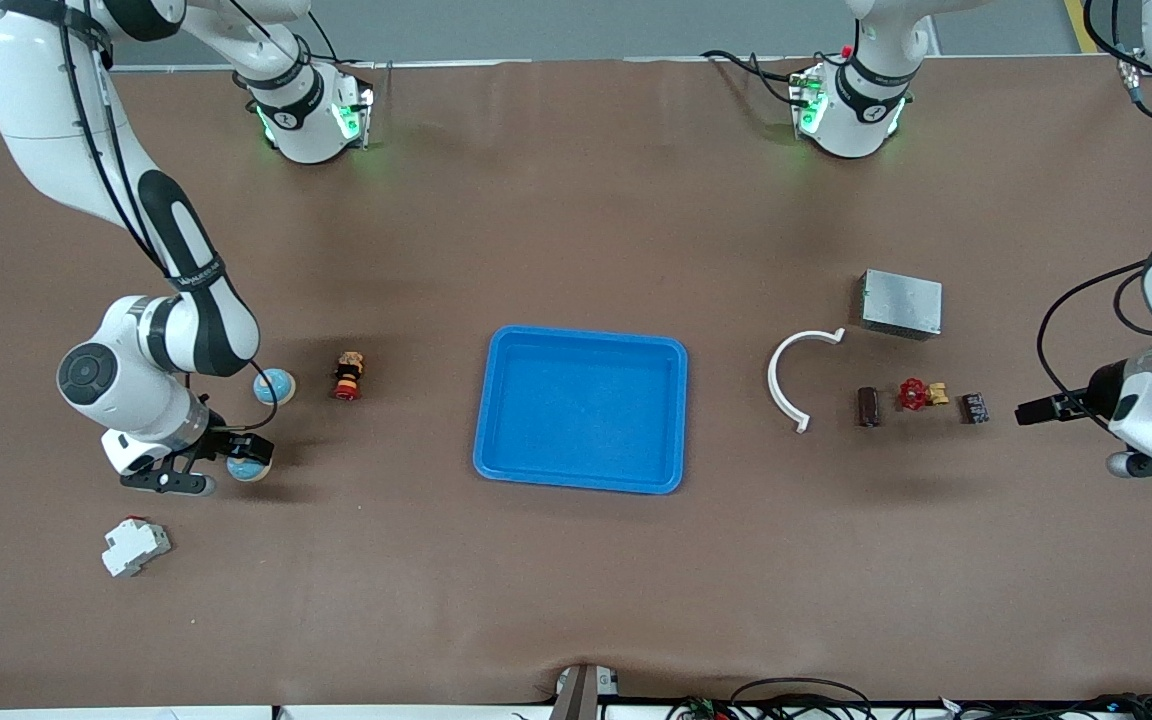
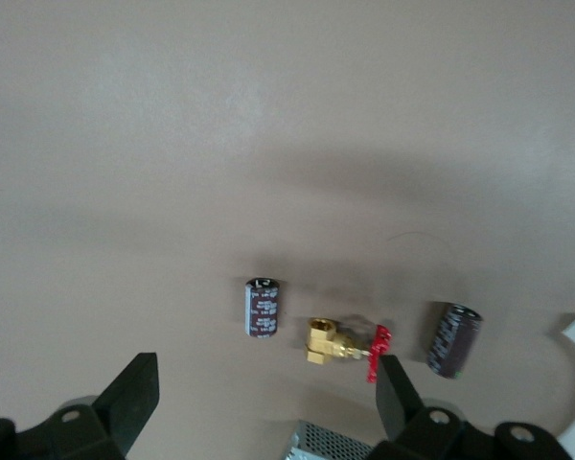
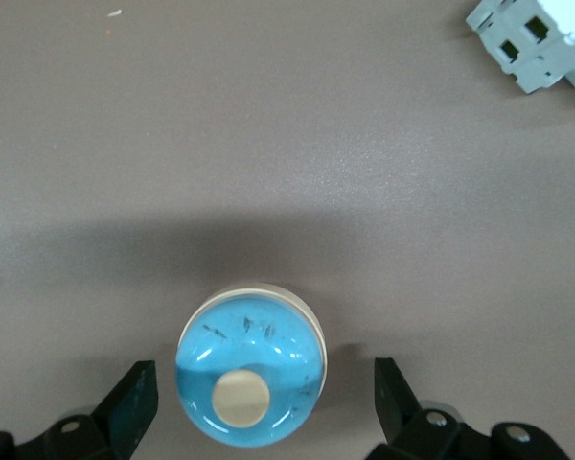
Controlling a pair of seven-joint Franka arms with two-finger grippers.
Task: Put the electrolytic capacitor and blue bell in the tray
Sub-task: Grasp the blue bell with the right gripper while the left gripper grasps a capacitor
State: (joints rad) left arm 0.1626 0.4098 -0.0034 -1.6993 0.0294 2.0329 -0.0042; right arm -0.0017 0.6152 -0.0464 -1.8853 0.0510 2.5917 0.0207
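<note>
R gripper (image 1: 208, 462) sits low at the right arm's end of the table, fingers spread wide w/ a blue bell (image 3: 251, 377) between them; pads (image 3: 129, 401) are apart from the dome on both sides, so nothing gripped yet. A second blue bell (image 1: 274, 386) lies close by, farther from the front cam, beside a small red-black-tan part (image 1: 347, 376). White DIN-rail breaker (image 1: 135, 546) is nearer the cam, not involved.

L gripper (image 1: 1034, 410) hovers high at the left arm's end, jaws wide, empty, pointing along a row: small dark capacitor (image 2: 261, 308), brass valve w/ red handle (image 2: 343, 343), then the bigger dark electrolytic capacitor (image 2: 453, 339). White curved clip (image 1: 796, 374) and grey metal box (image 1: 901, 303) are near the row.

Blue tray (image 1: 489, 410) is mid-table, holding nothing, well apart from both targets.

Step looks like: R arm at the grasp of the bell, L arm lining up on a capacitor. Next for R: close on the dome; it's round and slick so a centred squeeze matters, else it could squirt out. L has to reach in and settle over one capacitor w/o knocking the valve
</note>
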